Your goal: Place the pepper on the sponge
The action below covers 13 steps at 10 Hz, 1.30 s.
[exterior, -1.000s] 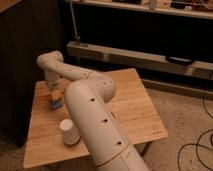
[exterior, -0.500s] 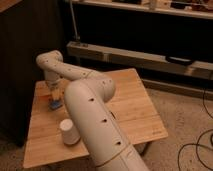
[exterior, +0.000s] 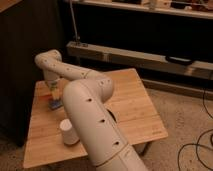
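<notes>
My gripper (exterior: 53,94) hangs down over the left part of the wooden table (exterior: 130,107), at the end of the white arm that curves in from the bottom centre. It is shut on the small orange pepper (exterior: 54,97), which shows at its tip. Directly below lies the blue-grey sponge (exterior: 55,105), flat on the table top. The pepper sits just above or against the sponge; I cannot tell whether they touch. The arm's big forearm hides the middle of the table.
A white cup (exterior: 69,132) stands near the table's front left, close to the arm. A dark cabinet (exterior: 22,55) rises just left of the table. A metal rail (exterior: 150,57) runs behind it. Cables (exterior: 197,147) lie on the floor at right.
</notes>
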Each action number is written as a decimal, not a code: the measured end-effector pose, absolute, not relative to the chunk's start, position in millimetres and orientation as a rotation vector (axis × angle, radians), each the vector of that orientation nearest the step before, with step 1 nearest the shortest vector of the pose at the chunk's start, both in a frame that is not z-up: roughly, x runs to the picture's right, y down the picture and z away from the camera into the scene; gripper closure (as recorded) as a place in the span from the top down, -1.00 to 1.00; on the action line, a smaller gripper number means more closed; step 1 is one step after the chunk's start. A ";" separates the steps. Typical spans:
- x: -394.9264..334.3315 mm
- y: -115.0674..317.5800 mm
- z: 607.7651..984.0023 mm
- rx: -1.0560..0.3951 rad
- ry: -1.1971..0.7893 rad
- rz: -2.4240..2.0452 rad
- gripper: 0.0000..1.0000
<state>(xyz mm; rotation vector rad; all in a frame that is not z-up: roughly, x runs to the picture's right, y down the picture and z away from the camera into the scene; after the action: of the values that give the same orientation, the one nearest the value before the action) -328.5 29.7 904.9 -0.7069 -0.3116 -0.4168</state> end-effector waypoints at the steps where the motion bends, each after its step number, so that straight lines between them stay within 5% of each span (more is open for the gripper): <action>1: -330.3 29.8 906.1 -0.685 -0.293 -0.402 -1.00; 11: -331.3 37.0 916.9 -0.634 -0.337 -0.257 -1.00; 13: -330.3 38.0 918.1 -0.633 -0.331 -0.254 -0.78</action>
<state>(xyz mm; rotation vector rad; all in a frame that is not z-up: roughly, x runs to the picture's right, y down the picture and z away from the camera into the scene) -330.3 38.0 918.1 -0.6327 -0.3309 -0.2542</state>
